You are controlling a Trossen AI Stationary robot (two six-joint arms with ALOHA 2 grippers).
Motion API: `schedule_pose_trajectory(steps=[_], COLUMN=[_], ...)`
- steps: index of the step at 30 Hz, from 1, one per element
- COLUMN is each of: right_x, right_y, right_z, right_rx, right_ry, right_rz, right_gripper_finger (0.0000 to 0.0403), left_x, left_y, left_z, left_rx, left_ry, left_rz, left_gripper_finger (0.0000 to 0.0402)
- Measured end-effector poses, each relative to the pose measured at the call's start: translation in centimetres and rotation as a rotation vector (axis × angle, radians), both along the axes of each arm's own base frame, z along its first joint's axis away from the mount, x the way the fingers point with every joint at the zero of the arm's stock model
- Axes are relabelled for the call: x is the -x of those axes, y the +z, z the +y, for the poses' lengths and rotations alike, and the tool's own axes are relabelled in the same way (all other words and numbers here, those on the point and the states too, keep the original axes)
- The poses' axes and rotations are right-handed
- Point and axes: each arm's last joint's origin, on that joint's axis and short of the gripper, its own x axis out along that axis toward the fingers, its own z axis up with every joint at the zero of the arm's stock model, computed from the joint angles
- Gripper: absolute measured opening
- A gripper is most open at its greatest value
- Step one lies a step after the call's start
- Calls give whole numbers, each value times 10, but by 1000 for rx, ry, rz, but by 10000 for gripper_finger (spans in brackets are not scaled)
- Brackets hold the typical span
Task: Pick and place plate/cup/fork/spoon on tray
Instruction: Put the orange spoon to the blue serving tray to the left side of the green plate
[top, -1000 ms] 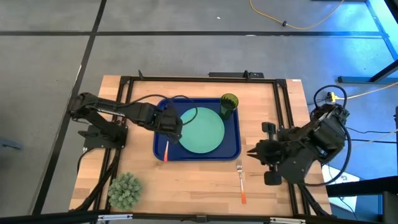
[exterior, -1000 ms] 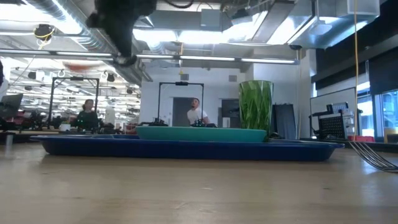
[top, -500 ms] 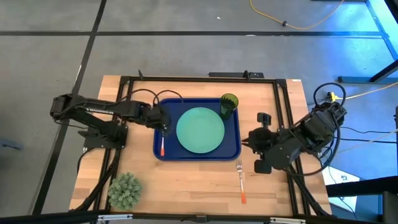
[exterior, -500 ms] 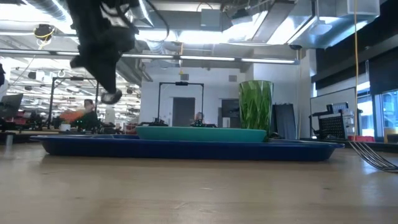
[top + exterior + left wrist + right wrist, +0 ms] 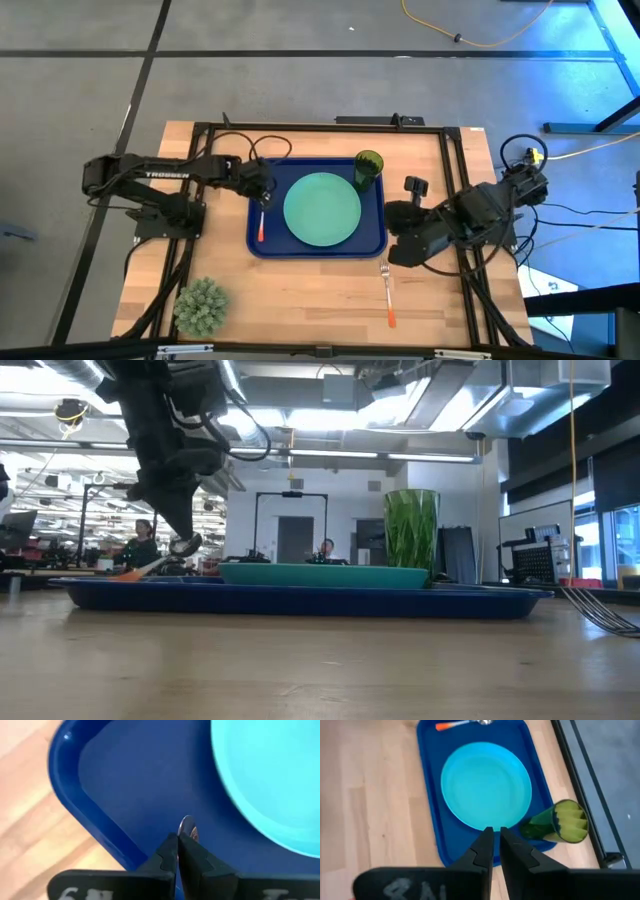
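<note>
On the left of the wooden worktop [image 5: 310, 290], seen from above, the left end effector [image 5: 262, 193] hangs over the left strip of the dark blue tray [image 5: 318, 250], its fingers pressed together and pinching the silver bowl of the spoon [image 5: 261, 222]. The spoon's long axis runs near to far, bowl at the far end in the grip and orange handle pointing toward the near edge; in the level view the handle slopes down to the tray floor while the bowl is lifted just above it. The step in hand appears to be setting the spoon down on the tray. The next move probably calls for lowering a little, opening the fingers, and lifting clear without dragging the spoon. Just right of the spoon, the round mint-green plate [image 5: 322, 208] lies flat in the middle of the tray, and the olive-green cup [image 5: 367, 167] stands upright in the tray's far right corner, beside the plate. Further right and nearer, the fork [image 5: 387, 292] lies on the bare worktop outside the tray, its long axis also near to far, tines toward the tray and orange handle toward the near edge; it seems to be the one item left to move. On the right, the right end effector [image 5: 393, 243] hovers just off the tray's right rim, far of the fork, its fingers close together with a slim gap and holding nothing.
</note>
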Motion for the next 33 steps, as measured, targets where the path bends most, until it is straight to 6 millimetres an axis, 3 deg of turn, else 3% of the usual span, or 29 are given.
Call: schedule_pose_trajectory(steps=[9, 17, 33], right_x=[-6, -6, -6], right_y=[-4, -3, -2], right_z=[-7, -8, -9], right_rx=[26, 48, 59], right_ry=[-72, -121, -133], right_rz=[-33, -71, -81], right_gripper_finger=[34, 34, 34], left_x=[12, 14, 29], left_y=[-11, -28, -47], left_z=[22, 24, 33], left_rx=[21, 77, 91], left_ry=[24, -8, 82], left_rz=[30, -49, -34], left_gripper_finger=[0, 0, 0])
